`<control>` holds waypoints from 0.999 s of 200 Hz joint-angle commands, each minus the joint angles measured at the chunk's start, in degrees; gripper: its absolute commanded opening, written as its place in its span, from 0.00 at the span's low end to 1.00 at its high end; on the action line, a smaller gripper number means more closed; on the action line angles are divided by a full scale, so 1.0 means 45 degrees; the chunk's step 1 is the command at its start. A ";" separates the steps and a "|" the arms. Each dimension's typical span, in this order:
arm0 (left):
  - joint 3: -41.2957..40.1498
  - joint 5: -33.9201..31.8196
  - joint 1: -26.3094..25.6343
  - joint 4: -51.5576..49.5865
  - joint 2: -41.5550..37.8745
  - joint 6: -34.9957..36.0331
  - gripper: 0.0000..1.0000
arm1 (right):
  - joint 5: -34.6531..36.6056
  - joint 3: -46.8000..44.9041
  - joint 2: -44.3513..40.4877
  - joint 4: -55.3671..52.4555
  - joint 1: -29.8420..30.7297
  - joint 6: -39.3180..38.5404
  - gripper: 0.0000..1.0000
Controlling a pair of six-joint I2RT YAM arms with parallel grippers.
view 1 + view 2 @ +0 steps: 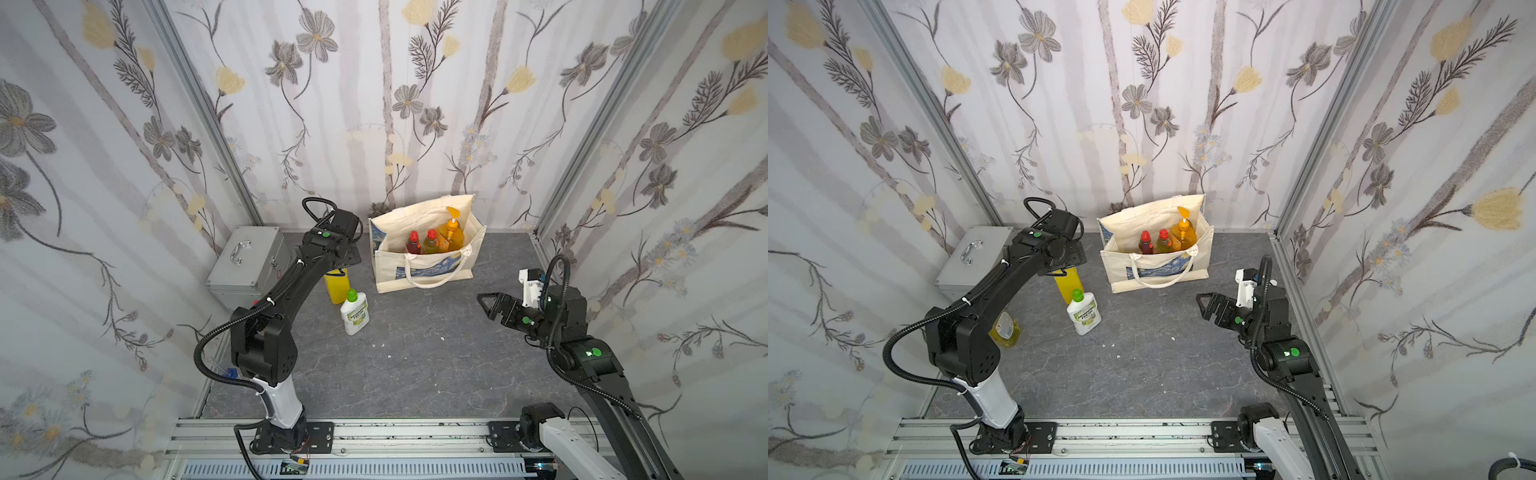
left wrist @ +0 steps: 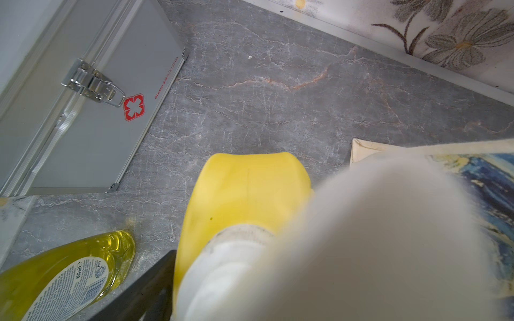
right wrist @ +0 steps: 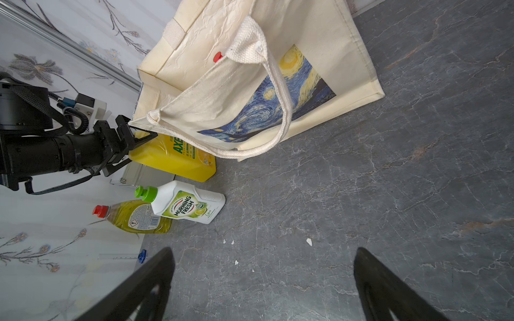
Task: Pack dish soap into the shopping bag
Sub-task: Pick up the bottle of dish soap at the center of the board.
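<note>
**Top views.** The bag (image 1: 388,276) stands open at the back of the table (image 1: 415,374). Three bottles stand upright in a row inside it: a dark red bottle (image 1: 413,244), a yellow-green bottle (image 1: 431,243) and an orange bottle (image 1: 453,235). Outside, to the bag's left, stand the yellow bottle (image 1: 336,287) and, nearer the front, the white bottle (image 1: 354,314). A second yellow-green bottle (image 1: 1005,331) shows behind the left arm in a top view. A closed case (image 1: 245,266) lies against the left wall. The right gripper (image 1: 485,306) hangs spread over bare table, well apart from the bag.

**Left wrist.** The yellow bottle's shoulder and its blurred white pump fill the foreground, with one dark finger (image 2: 144,286) beside them. The case lies to one side and a corner of the bag to the other.

**Right wrist.** The left gripper (image 3: 141,148) has its jaws spread on either side of the yellow bottle's top, close to the bag's corner. Whether they touch the bottle cannot be told. One red cap peeks over the bag's rim. The right gripper's own fingers stand wide apart.
</note>
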 commanded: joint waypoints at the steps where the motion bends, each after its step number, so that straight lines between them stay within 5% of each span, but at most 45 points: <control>1: -0.0483 -0.0269 -0.0180 0.0204 -0.0340 -0.0206 0.96 | 0.0033 -0.0067 0.0004 0.0258 0.0013 -0.0068 1.00; 57: -0.1578 -0.2061 -0.0854 0.1418 -0.0436 -0.0269 0.96 | -0.0006 -0.0114 -0.0073 0.0219 0.0018 -0.0034 1.00; 121: -0.2321 -0.2139 -0.0881 0.2347 -0.0410 -0.0688 0.80 | 0.0033 -0.0039 -0.0073 -0.0075 0.0021 -0.0111 1.00; 200: -0.2608 -0.2133 -0.0884 0.2197 -0.0197 -0.0863 0.83 | 0.0006 0.0028 0.0076 -0.0035 0.0020 -0.0115 1.00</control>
